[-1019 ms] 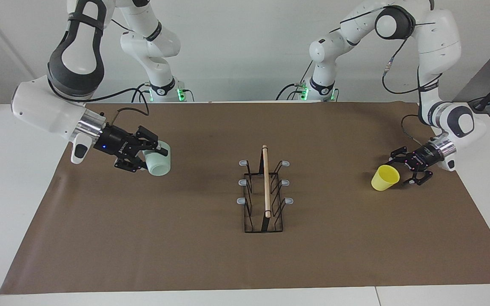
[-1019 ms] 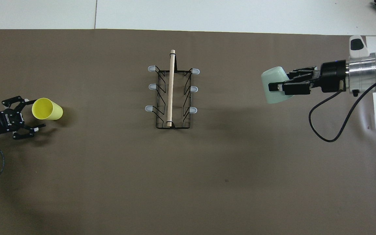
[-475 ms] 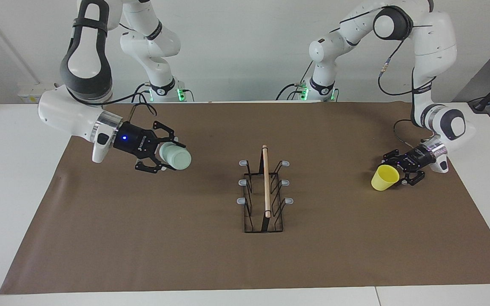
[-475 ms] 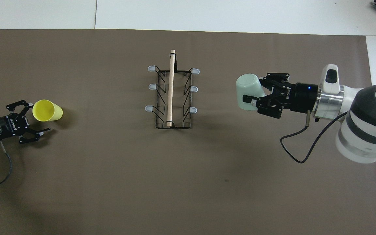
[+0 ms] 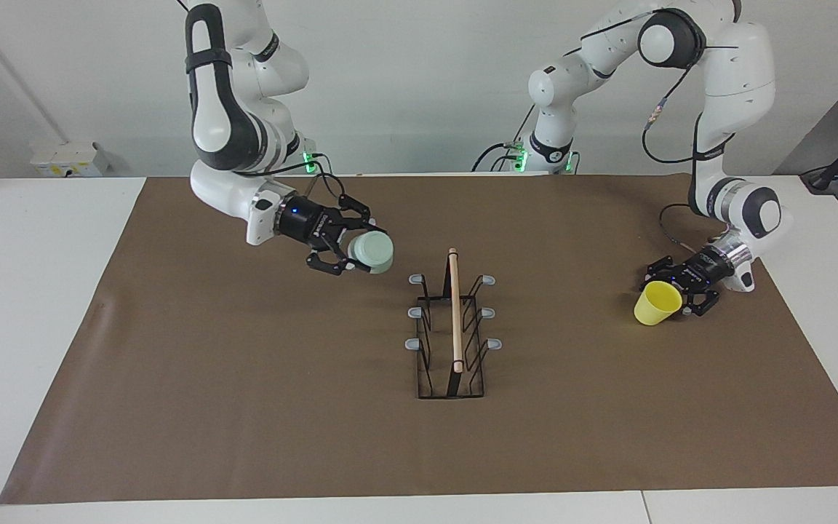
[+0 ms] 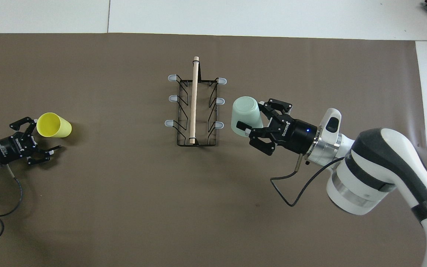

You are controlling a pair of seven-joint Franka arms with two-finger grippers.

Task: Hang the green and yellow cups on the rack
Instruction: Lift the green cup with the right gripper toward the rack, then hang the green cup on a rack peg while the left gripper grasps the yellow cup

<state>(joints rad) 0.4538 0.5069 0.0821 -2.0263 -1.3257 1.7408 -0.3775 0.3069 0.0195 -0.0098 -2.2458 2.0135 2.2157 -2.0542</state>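
Observation:
The black wire rack (image 5: 454, 331) (image 6: 195, 107), with a wooden rod on top and grey-tipped prongs, stands mid-mat. My right gripper (image 5: 359, 249) (image 6: 252, 116) is shut on the mint green cup (image 5: 373, 252) (image 6: 246, 115). It holds the cup in the air, base up, over the mat just beside the rack's prongs on the right arm's side. The yellow cup (image 5: 657, 303) (image 6: 53, 125) stands upright toward the left arm's end. My left gripper (image 5: 677, 293) (image 6: 45, 135) is low beside the cup's wall, fingers spread and holding nothing.
A brown mat (image 5: 244, 407) (image 6: 124, 207) covers most of the white table (image 5: 26, 291). A black cable (image 6: 291, 189) loops down from the right wrist over the mat.
The right arm has swung the green cup from the right arm's end of the mat up to the rack. The left gripper has edged a little closer to the yellow cup, still open.

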